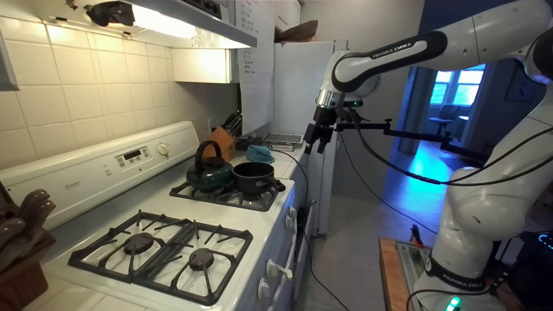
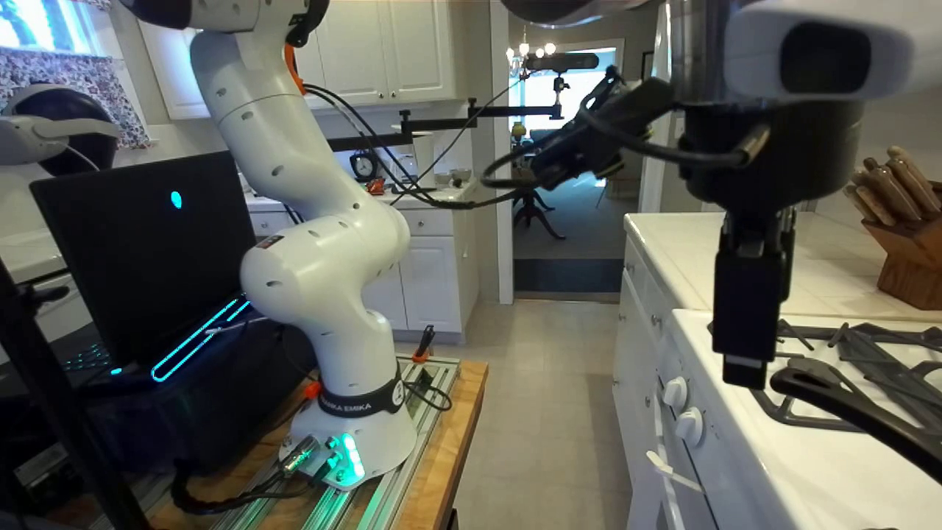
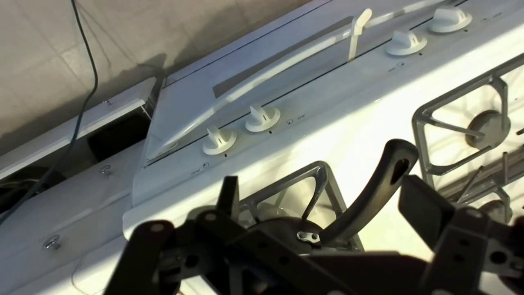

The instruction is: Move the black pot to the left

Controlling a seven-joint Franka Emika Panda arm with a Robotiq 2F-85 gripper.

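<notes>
The black pot (image 1: 254, 179) sits upright on the far front burner of the white stove in an exterior view. Its handle (image 1: 278, 185) points toward the stove's front. In an exterior view only the handle of the black pot (image 2: 861, 412) shows. My gripper (image 1: 315, 150) hangs apart from the pot, higher and to its right in that view. It also shows above the handle tip in an exterior view (image 2: 745, 372). In the wrist view my gripper (image 3: 323, 198) is open. The handle of the black pot (image 3: 368, 196) shows between its fingers, which hide much of the pot.
A dark teal kettle (image 1: 209, 176) stands right beside the pot. A near grate (image 1: 185, 233) covers the other burners. A teal cloth (image 1: 260, 154) and a knife block (image 1: 222, 142) stand beyond. A range hood (image 1: 207, 21) hangs above. Knobs (image 3: 262, 119) line the stove front.
</notes>
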